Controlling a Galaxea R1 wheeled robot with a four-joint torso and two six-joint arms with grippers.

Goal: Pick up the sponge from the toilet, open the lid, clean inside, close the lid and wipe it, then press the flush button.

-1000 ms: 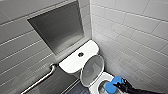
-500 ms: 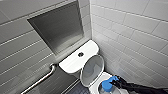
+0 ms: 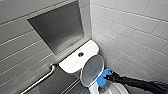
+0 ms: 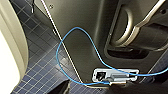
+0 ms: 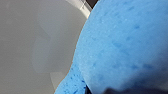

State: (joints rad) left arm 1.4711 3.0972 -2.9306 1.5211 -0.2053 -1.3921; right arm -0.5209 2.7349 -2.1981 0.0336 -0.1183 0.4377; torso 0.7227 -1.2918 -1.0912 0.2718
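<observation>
Right gripper (image 3: 108, 77): closed on the sponge (image 3: 103, 79), dark arm coming in from the right of the head view.

Sponge: bright blue, held over the open bowl (image 3: 119, 88), just beside the lower right edge of the lid (image 3: 92, 70). Contact with lid or bowl cannot be told from the head view. Right wrist view: sponge (image 5: 125, 45) very close to the camera, pitted blue surface, glossy white ceramic behind it.

Lid: raised, tilted back toward the tank (image 3: 75, 61), its inner face turned to the bowl.

Toilet (image 3: 71, 67): white, glossy, set in the corner against grey tiled walls. Tank top flat with rounded corners, dark round button (image 3: 80, 54) near its middle.

Surroundings, head view: metal grab rail (image 3: 42, 79) on the wall left of the tank, running down toward the lower left. Dark recessed panel (image 3: 58, 27) in the wall above the tank. Dark floor by the toilet's base.

Left gripper (image 4: 90, 90): the dark shapes at the edge of its wrist view are probably it; whether open or closed cannot be told.

Left wrist view, other items: thin blue cable (image 4: 65, 40) looping across a dark panel (image 4: 82, 22) down to a small pale connector block (image 4: 113, 75). Floor of small dark blue square tiles (image 4: 42, 70). Pale curved surface (image 4: 11, 45) beside the tiles, not identified.
</observation>
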